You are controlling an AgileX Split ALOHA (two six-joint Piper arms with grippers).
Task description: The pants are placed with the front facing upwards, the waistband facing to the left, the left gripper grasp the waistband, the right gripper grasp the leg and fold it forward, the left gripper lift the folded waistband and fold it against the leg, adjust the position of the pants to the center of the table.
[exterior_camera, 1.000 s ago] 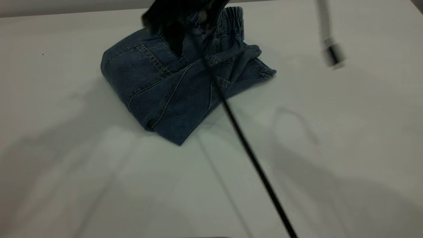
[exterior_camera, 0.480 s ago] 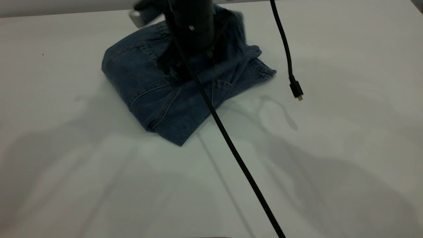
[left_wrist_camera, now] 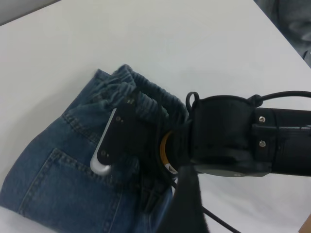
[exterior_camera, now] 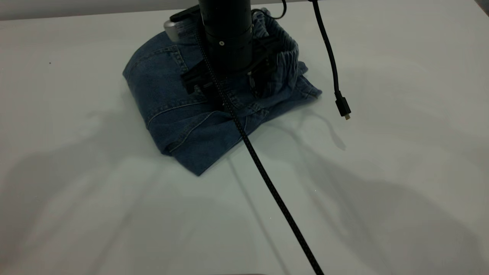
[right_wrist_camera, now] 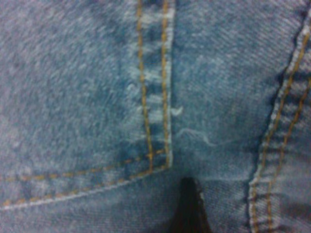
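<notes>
pants point(exterior_camera: 172, 110): folded into a thick bundle, lying flat on the bench point(exterior_camera: 382, 172) in the far middle part of the exterior view. Back pocket and tan stitching face up.
waistband point(exterior_camera: 284, 57): ruffled elastic end, on top of the bundle at its far-right side, bunched up beside the arm. Also seen in the left wrist view point(left_wrist_camera: 146, 92), just next to the right arm's wrist.
leg hems: the flat edge pokes out at the bundle's right corner point(exterior_camera: 311, 91), resting on the bench.
right pincer point(exterior_camera: 225, 91): pointed straight down and planted on the middle of the pants. The right wrist view is filled with denim and seams at very close range, with one dark tip point(right_wrist_camera: 187, 206) against the cloth. Spread or pressed together: cannot tell.
left pincer point(left_wrist_camera: 187, 208): only a dark blurred shape in its own wrist view, above the pants and looking down on the right arm. State: cannot tell. Not seen in the exterior view.
silver camera point(exterior_camera: 172, 26): mounted on the right wrist, above the pocket side.
braided cable point(exterior_camera: 267, 183): runs from the right arm diagonally across the bench toward the near edge.
loose cable point(exterior_camera: 332, 68): hangs right of the pants, with its plug point(exterior_camera: 342, 107) dangling clear of the bench.
</notes>
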